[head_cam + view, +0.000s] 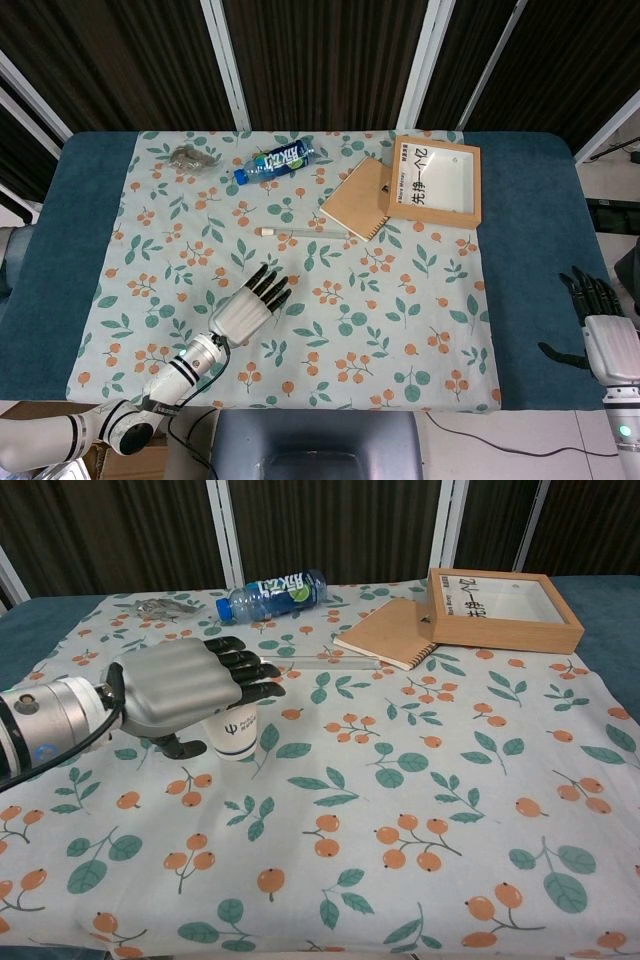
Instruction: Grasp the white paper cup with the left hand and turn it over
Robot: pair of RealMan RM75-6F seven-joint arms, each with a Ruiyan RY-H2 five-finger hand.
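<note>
Chest view: cup (232,735), white paper, upright on the cloth (420,810), front-left area, mostly hidden under left hand (185,685); only lower wall w/ small logo shows. In head view cup is fully covered by the hand.
Handling (judged): v. light, thin-walled, crushes easily, smooth sides; likely empty, so tips w/ a slight nudge. Best hold: mid-wall, thumb opposite the fingers, gentle squeeze, clear of the rim.
Left hand: palm down over cup mouth, fingers (245,670) stretched out & apart, thumb low by cup's left side. Contact w/ cup: cannot tell. Nothing gripped yet.
Right hand (605,335): far right edge in head view, off the cloth, fingers extended, empty.
Other items, far side: bottle (270,592) lying down; clear tube (312,662); notebook (385,632); wooden tray (500,608); small grey clump (187,156), back-left.
</note>
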